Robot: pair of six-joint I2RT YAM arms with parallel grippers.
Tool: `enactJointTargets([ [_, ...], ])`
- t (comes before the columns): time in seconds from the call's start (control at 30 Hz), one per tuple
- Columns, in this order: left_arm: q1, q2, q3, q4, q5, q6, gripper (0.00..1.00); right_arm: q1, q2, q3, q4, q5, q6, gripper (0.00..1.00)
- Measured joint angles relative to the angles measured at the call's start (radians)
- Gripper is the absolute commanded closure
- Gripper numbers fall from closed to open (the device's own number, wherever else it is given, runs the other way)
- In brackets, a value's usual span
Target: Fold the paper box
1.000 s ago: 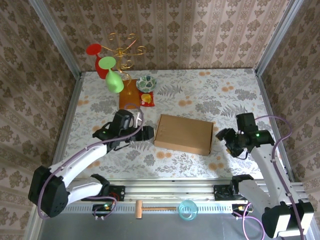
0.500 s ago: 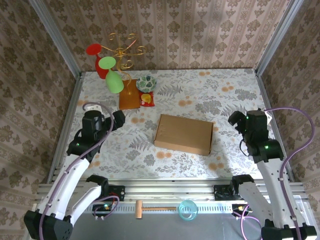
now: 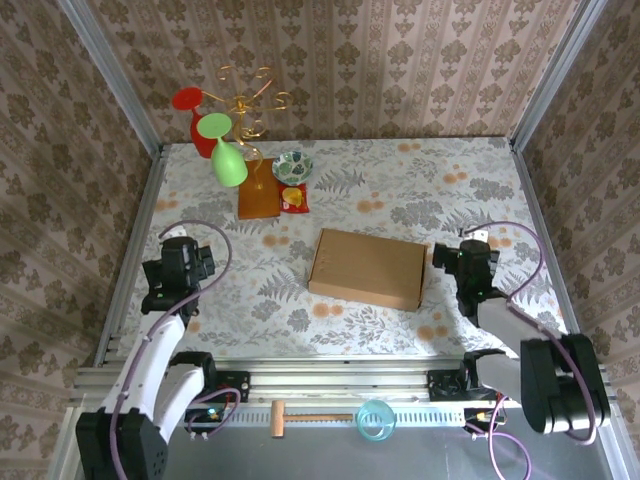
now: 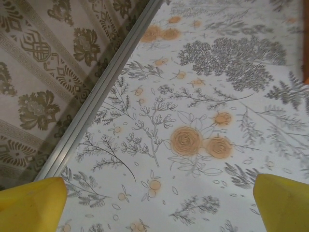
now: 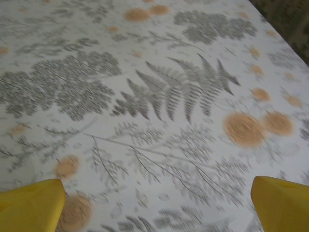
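Floral tablecloth (image 3: 450, 190) bears paper box (image 3: 367, 268), long axis left-right (left gripper (image 4: 157, 200), right gripper (image 5: 155, 203) spread).

Left pincer (image 4: 159, 195), right pincer (image 5: 158, 195) agape.

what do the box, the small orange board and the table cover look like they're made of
The box looks like plain brown cardboard, matte, with creased edges. The board looks like wood, orange-brown and slightly glossy, possibly laminate. The table cover is a smooth sheet printed with flowers; cloth or vinyl, cannot tell.
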Motion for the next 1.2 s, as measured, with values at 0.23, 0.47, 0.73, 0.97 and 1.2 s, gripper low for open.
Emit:
enactJointTargets([
  [0.23, 0.108, 0.176, -0.163, 0.329, 0.170, 0.042, 0.00, -0.064, 0.214, 0.076, 0.240, -0.114, -0.003, 0.00],
  [0.47, 0.124, 0.447, -0.169, 0.717, 0.312, 0.040, 0.00, -0.056, 0.369, 0.053, 0.430, -0.181, 0.000, 0.00],
  [0.73, 0.089, 0.719, -0.127, 1.082, 0.391, 0.103, 0.00, -0.005, 0.371, 0.105, 0.422, -0.170, -0.023, 0.00],
  [0.97, 0.105, 0.728, -0.161, 1.184, 0.406, 0.108, 0.00, -0.005, 0.371, 0.105, 0.422, -0.167, -0.023, 0.00],
  [1.2, 0.093, 0.728, -0.153, 1.204, 0.397, 0.120, 0.00, -0.002, 0.371, 0.105, 0.423, -0.155, -0.026, 0.00],
])
